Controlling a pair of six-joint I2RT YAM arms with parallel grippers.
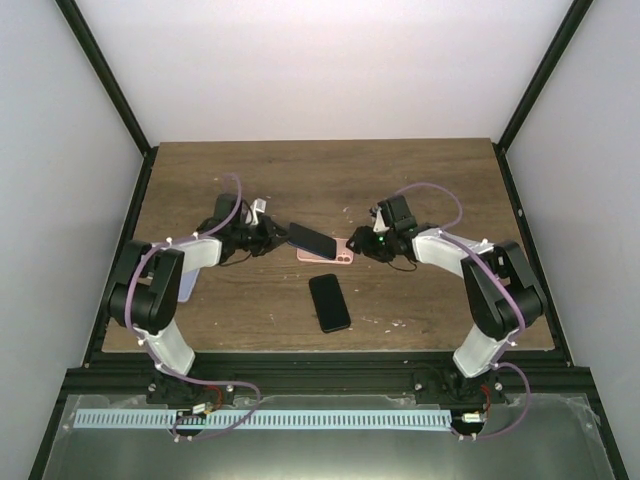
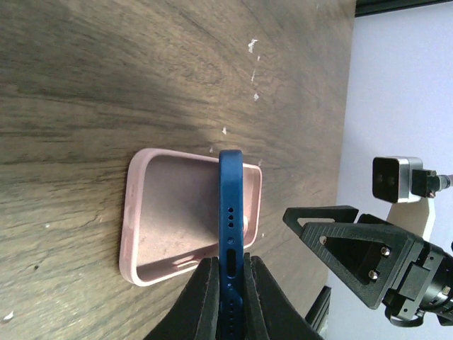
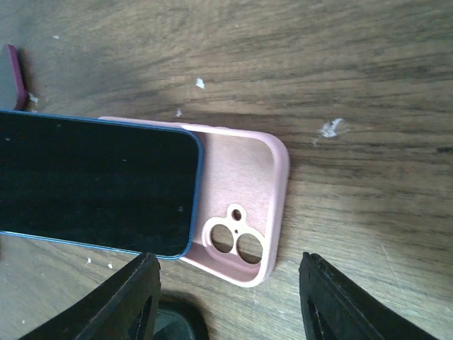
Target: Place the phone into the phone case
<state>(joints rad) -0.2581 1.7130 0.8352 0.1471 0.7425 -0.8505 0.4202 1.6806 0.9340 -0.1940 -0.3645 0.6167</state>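
Observation:
My left gripper (image 2: pixel 231 283) is shut on the bottom end of the blue phone (image 2: pixel 231 205), pinching its two faces. The phone (image 1: pixel 312 239) hangs tilted over the pink phone case (image 1: pixel 340 254), which lies open side up on the table. In the right wrist view the phone's dark screen (image 3: pixel 92 184) covers the left part of the case (image 3: pixel 244 177), and the camera cutout end stays uncovered. My right gripper (image 3: pixel 230 297) stands open just short of that end, touching nothing. From above, the left gripper (image 1: pixel 282 236) and the right gripper (image 1: pixel 360 245) face each other across the case.
A second, black phone (image 1: pixel 330 302) lies flat nearer the arms, its corner showing under the right fingers (image 3: pixel 177 326). A dark maroon part of the left gripper's camera shows farther left. A pale object (image 1: pixel 186 285) lies by the left arm. Black frame rails (image 1: pixel 130 230) border the table.

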